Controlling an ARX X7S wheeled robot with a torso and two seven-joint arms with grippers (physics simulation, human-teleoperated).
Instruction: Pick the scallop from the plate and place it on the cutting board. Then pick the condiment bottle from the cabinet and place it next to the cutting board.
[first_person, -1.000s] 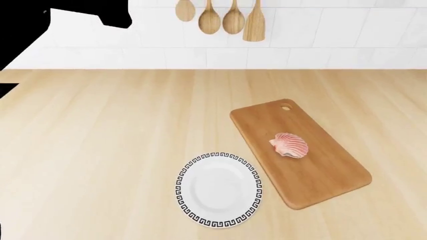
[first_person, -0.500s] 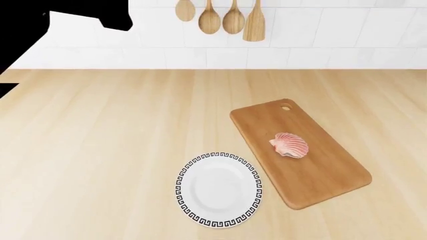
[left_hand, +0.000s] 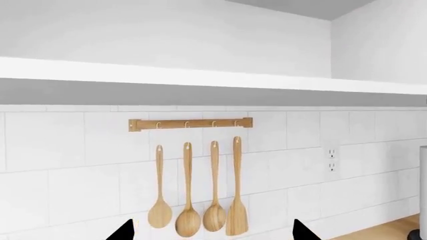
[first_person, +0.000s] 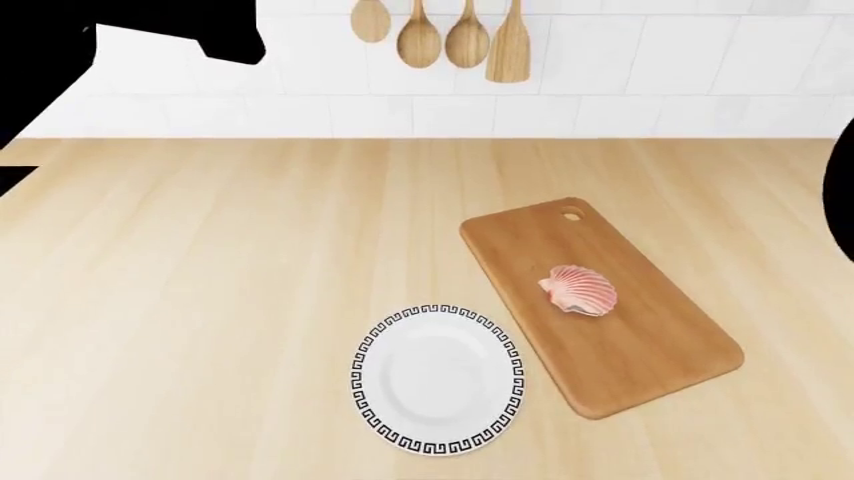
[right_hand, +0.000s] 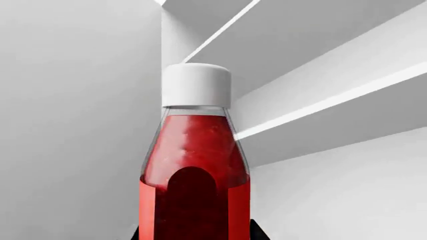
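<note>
The pink-and-white scallop (first_person: 579, 290) lies on the brown cutting board (first_person: 641, 360), right of the round Greek-key plate (first_person: 438, 381), which holds nothing. In the right wrist view the red condiment bottle (right_hand: 195, 165) with its white cap stands upright between the fingertips (right_hand: 256, 232) of my right gripper (right_hand: 195, 234), which press against both its sides; white cabinet walls lie behind it. My left gripper (left_hand: 212, 232) is open and holds nothing, facing the tiled wall. The left arm (first_person: 120, 60) shows as a dark shape at the head view's upper left.
Wooden spoons and a spatula (first_person: 441, 38) hang from a rail (left_hand: 190, 123) on the white tiled backsplash above the pale wooden countertop (first_person: 200, 280). A wall socket (left_hand: 331, 159) sits to their side. A dark shape (first_person: 843, 190) cuts into the head view's right edge.
A dark shape has come into the head view at its right edge. The scallop, board and plate have not moved, and the left arm has barely shifted.
</note>
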